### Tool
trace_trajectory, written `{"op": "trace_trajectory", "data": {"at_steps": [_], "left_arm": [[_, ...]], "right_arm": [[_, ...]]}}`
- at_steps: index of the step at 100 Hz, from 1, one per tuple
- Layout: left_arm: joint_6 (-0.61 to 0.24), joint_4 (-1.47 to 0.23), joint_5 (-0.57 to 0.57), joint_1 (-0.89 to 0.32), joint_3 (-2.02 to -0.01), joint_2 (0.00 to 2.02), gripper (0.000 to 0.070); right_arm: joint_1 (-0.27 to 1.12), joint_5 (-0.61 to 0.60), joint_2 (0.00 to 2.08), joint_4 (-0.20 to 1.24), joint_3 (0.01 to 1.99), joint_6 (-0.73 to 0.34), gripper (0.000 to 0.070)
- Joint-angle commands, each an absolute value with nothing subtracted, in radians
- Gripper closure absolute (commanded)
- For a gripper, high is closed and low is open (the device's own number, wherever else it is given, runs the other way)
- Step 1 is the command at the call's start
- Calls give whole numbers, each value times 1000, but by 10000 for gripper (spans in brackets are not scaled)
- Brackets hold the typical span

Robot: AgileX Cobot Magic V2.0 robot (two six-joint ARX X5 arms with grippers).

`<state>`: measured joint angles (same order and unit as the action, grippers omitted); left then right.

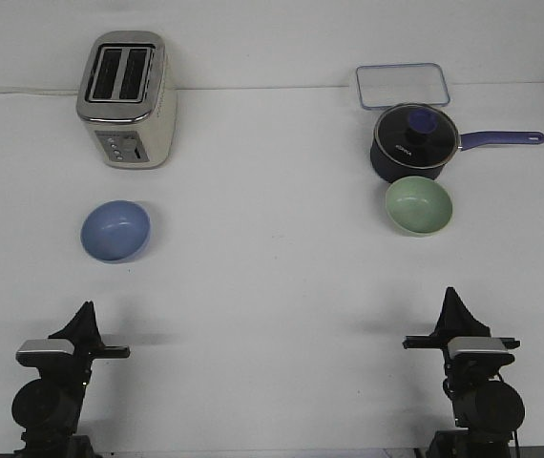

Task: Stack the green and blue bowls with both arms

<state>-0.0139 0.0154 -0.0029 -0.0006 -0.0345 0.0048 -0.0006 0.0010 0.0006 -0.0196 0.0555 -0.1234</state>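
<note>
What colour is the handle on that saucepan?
The saucepan handle is purplish blue, seen in the front view.

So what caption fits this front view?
Two claws wait short of a blue bowl and green bowl.

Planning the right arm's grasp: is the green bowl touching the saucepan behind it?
Cannot tell. In the front view the green bowl rim overlaps the base of the saucepan, with no visible gap, but that angle cannot separate contact from overlap.

Bowls (115,230) apart (toaster (126,99) behind)
</note>
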Motion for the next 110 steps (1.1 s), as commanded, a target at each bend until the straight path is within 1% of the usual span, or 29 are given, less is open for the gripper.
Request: {"op": "trace_trajectory", "data": {"at_steps": [1,11,24,36,49,52,54,56,62,65,66,84,104,110], "left_arm": [[-12,31,-7,0,-35,3,685],[-12,31,-7,0,-35,3,685],[-12,31,-7,0,-35,3,685],[-12,31,-7,0,-35,3,685],[-12,31,-7,0,-35,3,685],[-12,30,-7,0,-35,3,685],[-12,30,-7,0,-35,3,685],[-12,30,-7,0,-35,3,685],[-12,30,-7,0,-35,3,685],[-12,30,-7,0,-35,3,685],[-12,30,-7,0,-35,3,685],[-12,30,-7,0,-35,3,685],[-12,30,-7,0,-35,3,685],[-12,30,-7,0,-35,3,685]], "right_arm": [[1,0,1,-30,69,-247,700],[1,1,3,-2,104,-289,700],[1,30,72,110,226,-299,700],[0,67,229,217,388,-291,700],[-1,80,464,363,594,-258,699],[-1,78,519,397,643,-249,667],[-1,75,555,418,675,-243,619],[-1,76,590,437,706,-238,554],[-1,75,694,491,797,-235,319],[-1,75,742,514,840,-230,239],[-1,75,757,521,854,-228,224],[-10,65,1013,627,1088,-201,215],[-71,45,1296,740,1317,-166,213],[-89,30,1373,763,1369,-163,183]]}}
